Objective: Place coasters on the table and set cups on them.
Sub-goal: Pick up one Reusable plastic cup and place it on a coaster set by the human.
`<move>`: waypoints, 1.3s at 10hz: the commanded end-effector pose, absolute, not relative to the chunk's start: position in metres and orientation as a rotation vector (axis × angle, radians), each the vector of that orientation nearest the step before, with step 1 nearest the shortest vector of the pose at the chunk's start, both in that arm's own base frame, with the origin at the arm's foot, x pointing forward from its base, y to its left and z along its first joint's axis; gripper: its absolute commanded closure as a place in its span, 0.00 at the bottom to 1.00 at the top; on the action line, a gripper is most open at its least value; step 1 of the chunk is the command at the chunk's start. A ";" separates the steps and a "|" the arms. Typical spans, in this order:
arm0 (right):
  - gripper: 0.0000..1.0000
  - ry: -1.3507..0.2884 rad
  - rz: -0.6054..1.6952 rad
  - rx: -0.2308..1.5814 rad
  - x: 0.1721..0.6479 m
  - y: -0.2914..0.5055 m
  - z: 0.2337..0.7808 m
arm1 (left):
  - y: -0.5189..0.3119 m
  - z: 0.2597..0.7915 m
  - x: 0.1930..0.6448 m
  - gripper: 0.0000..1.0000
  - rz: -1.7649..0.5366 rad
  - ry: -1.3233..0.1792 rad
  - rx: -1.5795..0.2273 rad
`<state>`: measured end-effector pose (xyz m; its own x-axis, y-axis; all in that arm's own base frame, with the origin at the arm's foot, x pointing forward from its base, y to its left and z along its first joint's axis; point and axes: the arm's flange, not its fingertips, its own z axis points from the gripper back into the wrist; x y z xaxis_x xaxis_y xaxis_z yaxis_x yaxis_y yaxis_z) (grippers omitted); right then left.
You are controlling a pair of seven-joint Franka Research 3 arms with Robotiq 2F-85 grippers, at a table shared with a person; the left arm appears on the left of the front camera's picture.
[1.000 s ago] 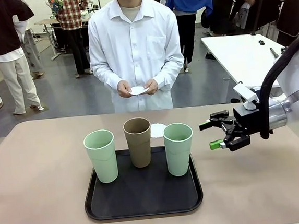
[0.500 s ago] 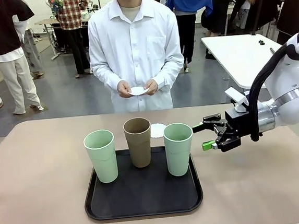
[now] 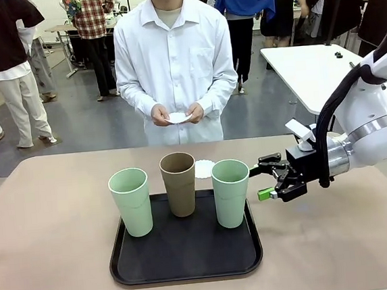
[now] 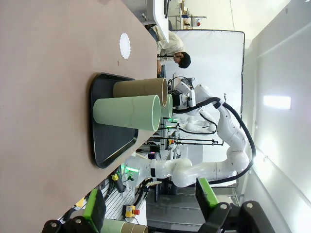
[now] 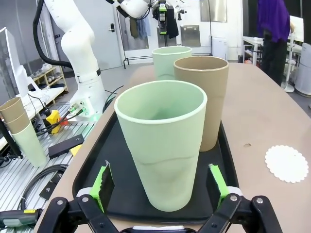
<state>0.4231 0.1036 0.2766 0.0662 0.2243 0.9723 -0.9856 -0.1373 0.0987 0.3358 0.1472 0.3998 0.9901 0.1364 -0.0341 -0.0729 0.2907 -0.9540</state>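
On the desk (image 3: 44, 219), right of centre, the right tool (image 3: 259, 182), fingers spread, has moved left to just beside a green cup (image 3: 231, 192), so grasping it for the coaster (image 3: 204, 168) looks next.

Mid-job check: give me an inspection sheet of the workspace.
Surface: beige table carrying a black tray.
Job's things: left green cup, tan cup, right green cup upright on tray; one coaster on table behind them; second coaster in person's hands.
Clutter: nothing seen.
Grippers: right pincer open beside right green cup, apart; left pincer open, away from the tray.
Cables: black hose along right arm.
Surroundings: person at far side; white table beyond.
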 end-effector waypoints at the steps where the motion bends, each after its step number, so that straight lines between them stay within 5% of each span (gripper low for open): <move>1: 0.00 -0.914 1.404 1.183 0.428 0.112 0.263 | 0.148 0.401 0.335 0.00 0.140 -0.066 -1.282; 13: 0.00 -0.866 1.468 1.183 0.443 0.139 0.241 | 0.148 0.401 0.335 0.00 0.140 -0.066 -1.282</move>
